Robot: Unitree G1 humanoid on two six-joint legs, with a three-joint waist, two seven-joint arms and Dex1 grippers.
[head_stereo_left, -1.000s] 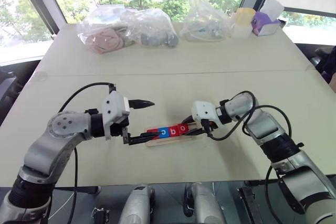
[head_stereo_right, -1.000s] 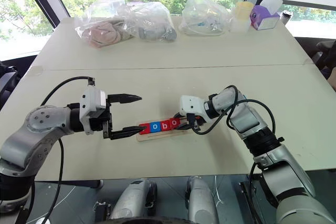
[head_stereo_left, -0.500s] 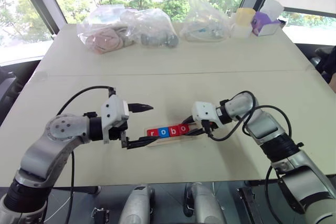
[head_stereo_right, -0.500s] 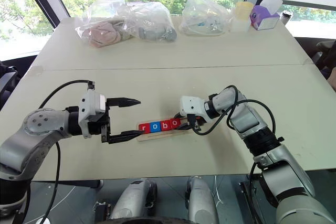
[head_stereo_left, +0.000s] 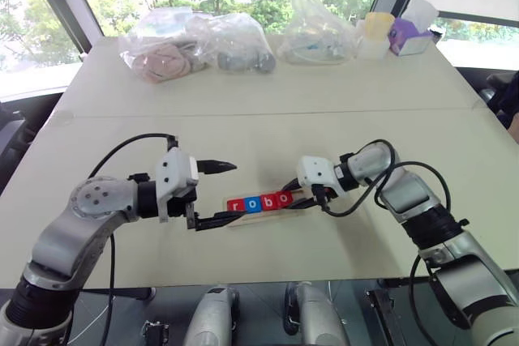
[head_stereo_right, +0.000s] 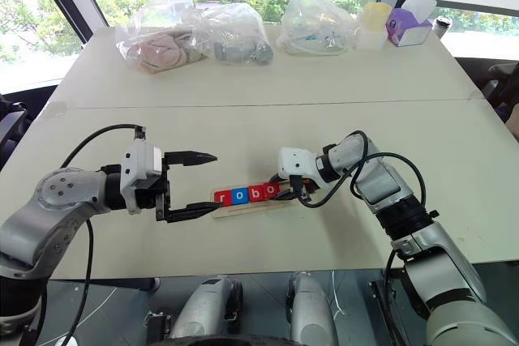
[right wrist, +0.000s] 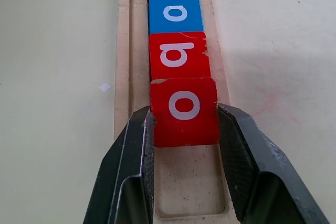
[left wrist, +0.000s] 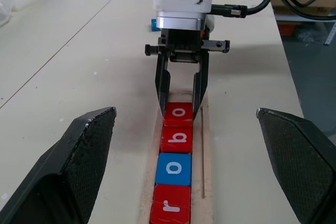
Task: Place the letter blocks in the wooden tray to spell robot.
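The wooden tray lies on the table between my two grippers. Several letter blocks sit in its slot in a row: a red r, a blue o, a red b and a red o. My right gripper is at the tray's right end, shut on that red o, one finger on each side. The slot behind it is bare. My left gripper stands open at the tray's left end, holding nothing. One blue block lies on the table beyond the right gripper.
At the far side of the table lie clear plastic bags with soft items, another bag, a pale cup and a purple box. A seam crosses the table behind the tray.
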